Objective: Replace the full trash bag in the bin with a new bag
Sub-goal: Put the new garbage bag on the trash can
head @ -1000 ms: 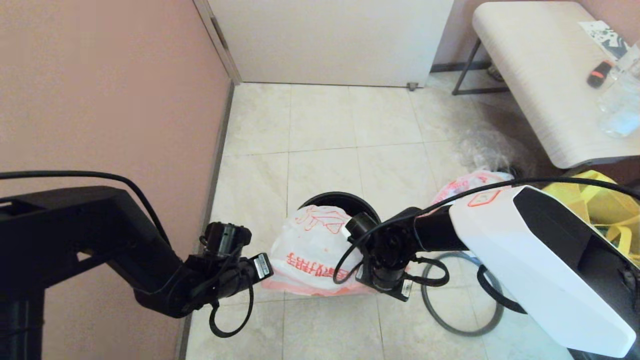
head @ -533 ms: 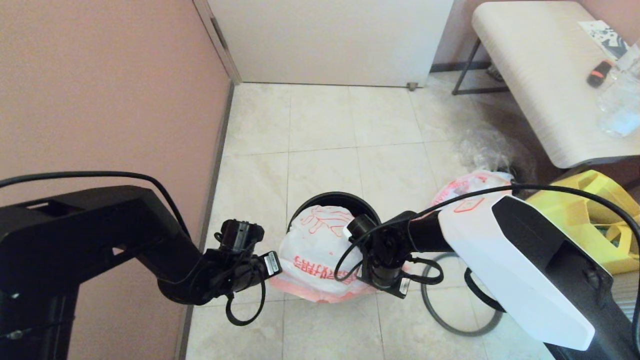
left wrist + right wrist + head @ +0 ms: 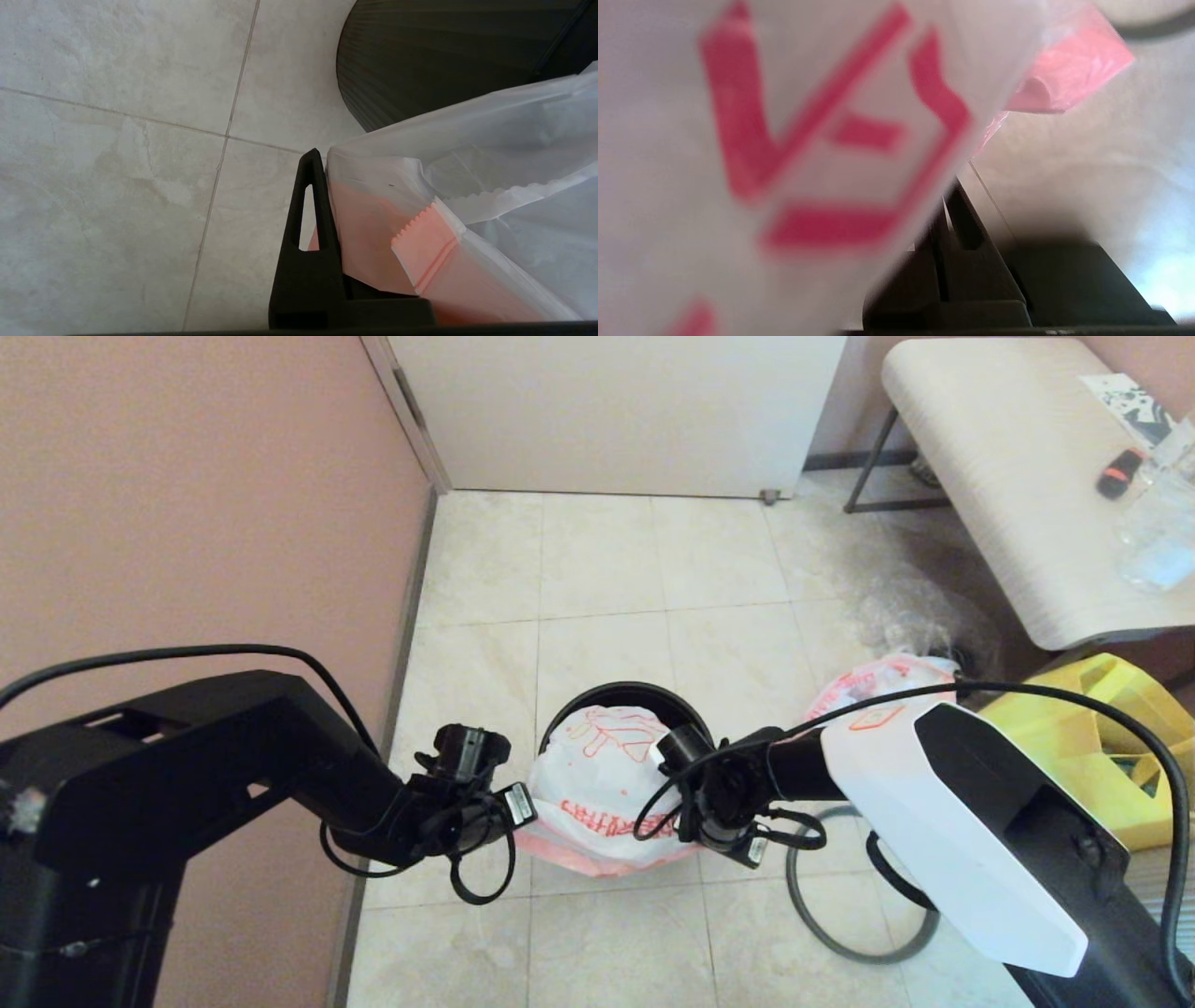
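Above the bin: the new bag (image 3: 597, 789) hangs stretched between both arms, its far end over the black bin (image 3: 624, 695) and its pink near edge out over the floor tiles.
Left gripper (image 3: 519, 805): clamped shut on the bag's pink corner, as the left wrist view shows (image 3: 322, 196).
Right gripper (image 3: 695, 821): closed on the bag's opposite side; in its wrist view the fingers (image 3: 952, 219) sit pressed together against the film.
Full bag (image 3: 873, 686): already out, lying on the floor to the right of the bin, partly behind the right arm.
Hoop rim (image 3: 840, 933): off the bin, lying on the floor under the right arm.
Risk, slip: the film is thin and slick, so a corner could likely pull out of either pinch if the arms spread too far.
Risk, mouth: the bag looks flat, and it may drape over the bin rather than open into it.
Risk, tipping: the light bin could shift or tip if the bag drags on its edge.
Writing: red Chinese characters and a red line-drawn figure on the bag; the characters are too blurred to read.
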`<state>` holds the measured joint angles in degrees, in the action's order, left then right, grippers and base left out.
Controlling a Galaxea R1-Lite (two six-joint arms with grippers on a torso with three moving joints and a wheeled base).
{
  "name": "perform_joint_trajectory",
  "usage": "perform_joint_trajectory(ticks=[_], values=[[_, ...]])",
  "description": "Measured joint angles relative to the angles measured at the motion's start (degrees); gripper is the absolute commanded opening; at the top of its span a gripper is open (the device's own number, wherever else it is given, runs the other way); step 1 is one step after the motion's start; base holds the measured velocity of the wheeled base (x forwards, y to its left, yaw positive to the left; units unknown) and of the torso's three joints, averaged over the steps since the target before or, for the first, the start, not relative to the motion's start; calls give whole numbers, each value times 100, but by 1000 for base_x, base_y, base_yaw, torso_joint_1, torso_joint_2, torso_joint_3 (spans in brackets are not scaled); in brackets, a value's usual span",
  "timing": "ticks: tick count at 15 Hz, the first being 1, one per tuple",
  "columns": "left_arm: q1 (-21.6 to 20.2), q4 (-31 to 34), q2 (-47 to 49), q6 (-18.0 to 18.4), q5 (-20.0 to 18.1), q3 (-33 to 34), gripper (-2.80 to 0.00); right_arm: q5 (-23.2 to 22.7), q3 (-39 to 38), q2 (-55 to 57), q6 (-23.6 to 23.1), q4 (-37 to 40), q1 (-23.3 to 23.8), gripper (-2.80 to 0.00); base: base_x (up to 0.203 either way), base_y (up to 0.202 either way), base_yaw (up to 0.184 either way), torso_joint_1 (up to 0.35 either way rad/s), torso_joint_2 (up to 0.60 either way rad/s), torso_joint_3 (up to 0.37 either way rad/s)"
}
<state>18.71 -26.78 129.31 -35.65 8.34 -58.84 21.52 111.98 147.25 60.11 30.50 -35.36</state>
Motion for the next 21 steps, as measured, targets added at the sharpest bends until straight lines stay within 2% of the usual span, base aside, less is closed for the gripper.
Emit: perform_joint_trajectory(ticks=[7, 11, 19, 21], values=[[-10, -56, -189, -149, -201, 87, -280, 58, -99, -269, 0, -60, 1, -280, 0, 0, 0, 0, 0, 0], [-36, -373, -290, -224, -239, 185, -280, 63, -118, -392, 5, -71, 17, -280, 0, 0, 0, 0, 0, 0], [-170, -392, -486, -348, -795, 279, -280, 32, -328, -679, 46, -77, 112, -280, 0, 0, 0, 0, 0, 0], [-229, -395, -502, -348, -820, 295, -280, 25, -341, -712, 42, -77, 157, -280, 0, 0, 0, 0, 0, 0]])
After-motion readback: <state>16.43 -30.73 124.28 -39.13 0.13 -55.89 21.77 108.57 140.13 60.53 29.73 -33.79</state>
